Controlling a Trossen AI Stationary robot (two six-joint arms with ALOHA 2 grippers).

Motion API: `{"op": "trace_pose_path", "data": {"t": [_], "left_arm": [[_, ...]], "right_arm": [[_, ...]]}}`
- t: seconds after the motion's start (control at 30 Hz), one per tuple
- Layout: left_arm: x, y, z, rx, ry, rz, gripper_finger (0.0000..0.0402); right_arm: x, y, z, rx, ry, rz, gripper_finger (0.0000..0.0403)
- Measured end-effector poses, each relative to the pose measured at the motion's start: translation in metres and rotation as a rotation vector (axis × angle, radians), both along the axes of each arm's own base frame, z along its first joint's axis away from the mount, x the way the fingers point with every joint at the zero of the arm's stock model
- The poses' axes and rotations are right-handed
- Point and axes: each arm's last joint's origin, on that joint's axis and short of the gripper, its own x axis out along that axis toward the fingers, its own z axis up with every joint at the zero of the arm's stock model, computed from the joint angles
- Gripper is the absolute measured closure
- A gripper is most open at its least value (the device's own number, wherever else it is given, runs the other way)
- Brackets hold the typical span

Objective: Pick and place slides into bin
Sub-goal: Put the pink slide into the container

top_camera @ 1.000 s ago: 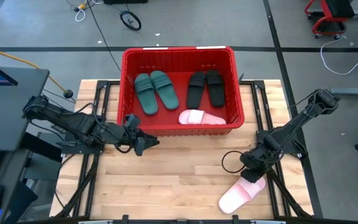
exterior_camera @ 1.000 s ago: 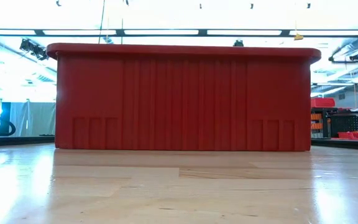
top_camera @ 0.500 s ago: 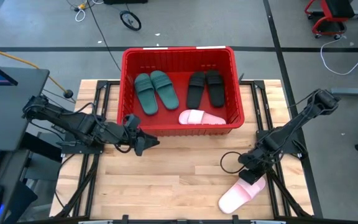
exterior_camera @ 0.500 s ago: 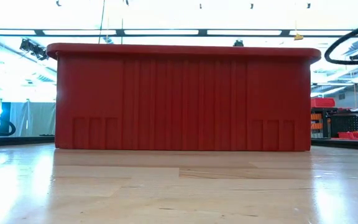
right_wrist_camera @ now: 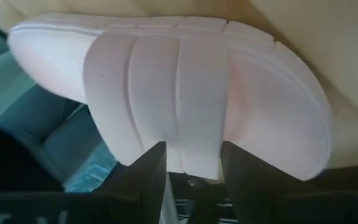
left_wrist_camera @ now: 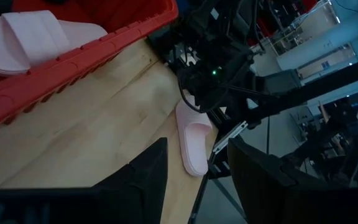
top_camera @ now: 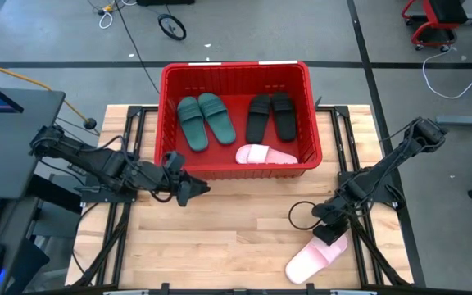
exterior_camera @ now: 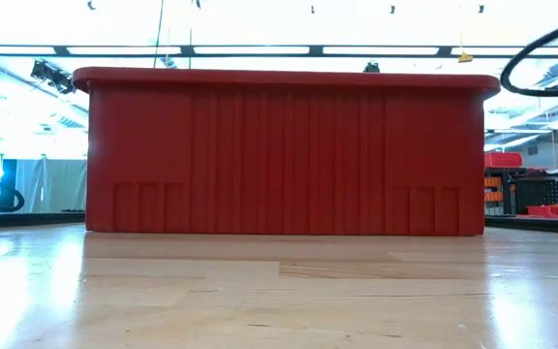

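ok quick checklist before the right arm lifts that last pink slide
1. Right gripper on the pink slide: ok, at its strap end.
2. Fingers placed at the strap: ok, one each side.
3. Grip closed: no, still part open.
4. Room in the bin: ok, bare floor beside the other pink slide.
5. Left gripper clear of the path: ok, waiting by the bin's front left corner.
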Motion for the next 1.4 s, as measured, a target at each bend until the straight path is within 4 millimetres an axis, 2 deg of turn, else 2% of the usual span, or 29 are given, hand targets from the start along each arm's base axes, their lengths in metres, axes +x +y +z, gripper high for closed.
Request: {"op": "trace_pose_path", "data": {"t": [0.3, 0.47, 0.57, 0.67, 0.83, 1.0, 1.2, 1.4], "left_arm": [[-0.004, -0.010, 0.000, 0.000, 0.000, -0.047, 0.0228], [-0.004, -0.016, 0.004, -0.018, -0.041, -0.067, 0.0228], [0.002, -0.023, 0.005, -0.029, -0.091, -0.087, 0.0228], [0.014, -0.040, 0.001, -0.018, -0.132, -0.159, 0.0228], [0.042, -0.076, -0.023, -0.001, -0.155, -0.283, 0.0228], [0.076, -0.112, -0.064, 0.064, -0.202, -0.366, 0.0230], [0.122, -0.145, -0.112, 0.038, -0.291, -0.386, 0.0230], [0.184, -0.171, -0.128, 0.107, -0.327, -0.427, 0.0230]], "right_arm": [[0.011, 0.006, 0.008, 0.049, -0.152, -0.041, 0.0244], [0.015, 0.007, 0.007, 0.040, -0.178, -0.083, 0.0244], [0.019, 0.010, 0.003, 0.034, -0.184, -0.089, 0.0244], [0.023, 0.013, -0.001, 0.035, -0.191, -0.088, 0.0244], [0.026, 0.015, -0.007, 0.023, -0.182, -0.081, 0.0244], [0.026, 0.015, -0.008, 0.016, -0.192, -0.067, 0.0244], [0.027, 0.015, -0.007, 0.010, -0.230, -0.059, 0.0244], [0.027, 0.015, -0.006, 0.013, -0.240, -0.055, 0.0244]]}}
